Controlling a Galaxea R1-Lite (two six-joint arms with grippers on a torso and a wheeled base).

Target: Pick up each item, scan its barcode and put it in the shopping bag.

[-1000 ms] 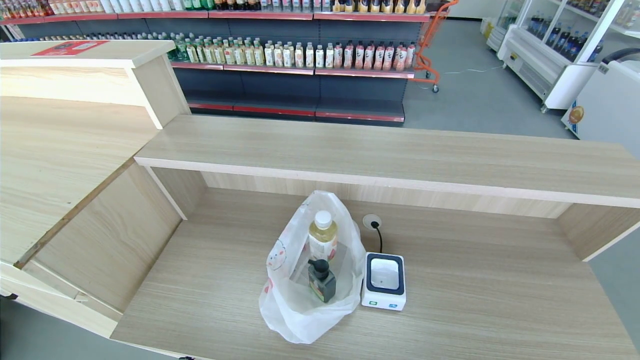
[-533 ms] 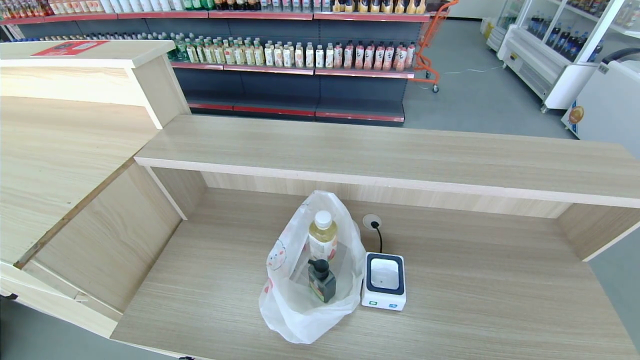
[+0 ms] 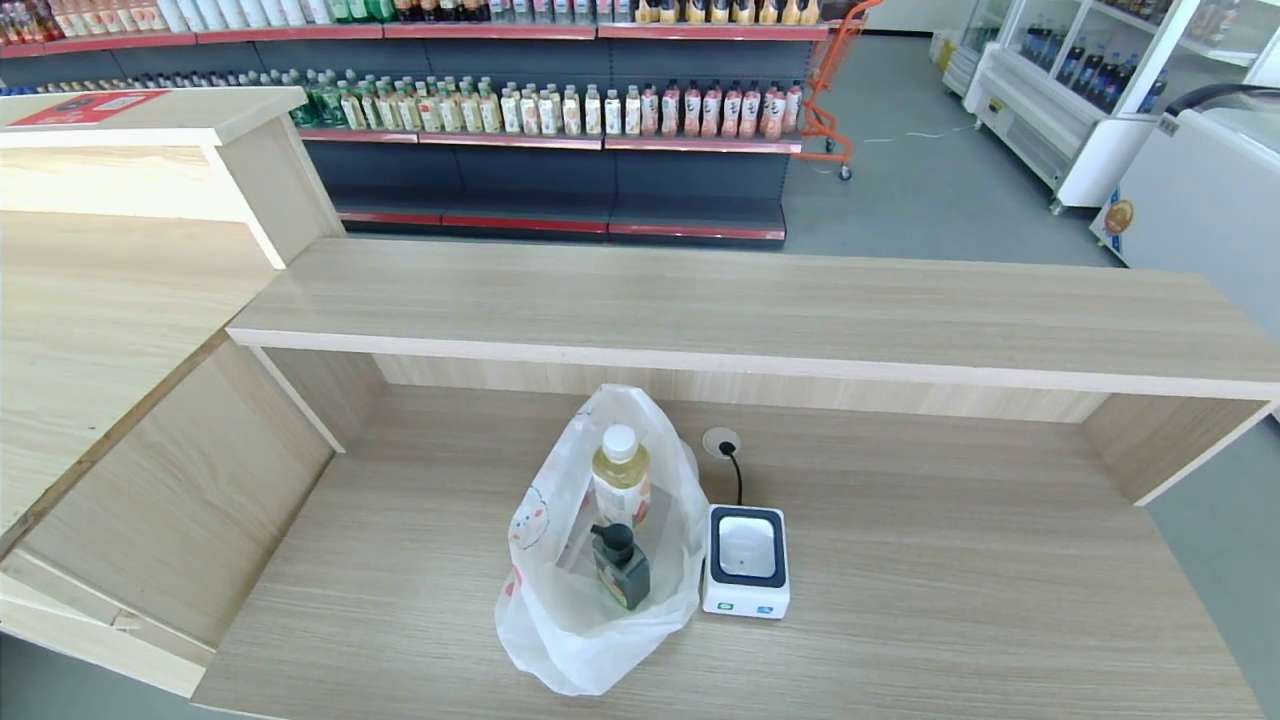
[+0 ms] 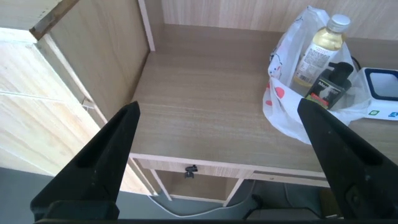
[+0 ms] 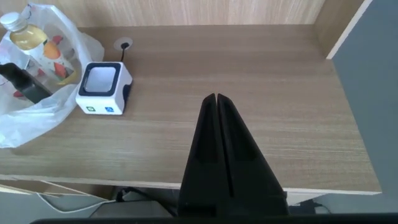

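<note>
1. The left gripper (image 4: 224,155) hangs off the near edge of the counter (image 3: 900,600), jaws spread wide with nothing between them; the bag (image 3: 590,640) sits well apart from it, farther in and toward the robot's right
2. The right gripper (image 5: 216,124) is over the right part of the counter near its front edge, fingers pressed together and holding nothing; the scanner (image 3: 745,560) and the bag lie well apart from it, toward the robot's left
3. The bag stands in the middle of the lower counter, its right side touching the scanner
4. It is thin, white, half-clear plastic with a red and dark print on its left side, and its mouth gapes upward
5. Inside are a drink bottle (image 3: 620,480) with pale yellow liquid, a white cap and a printed label, and a dark pump bottle (image 3: 620,578) with a black head
6. Both stand upright, long axis vertical, the drink bottle at the far side of the bag and the pump bottle just in front of it
7. The pump's spout points toward the robot's left
8. The scanner's window faces up, and a black cable (image 3: 737,470) runs from its far side to a round port (image 3: 720,440) in the counter
</note>
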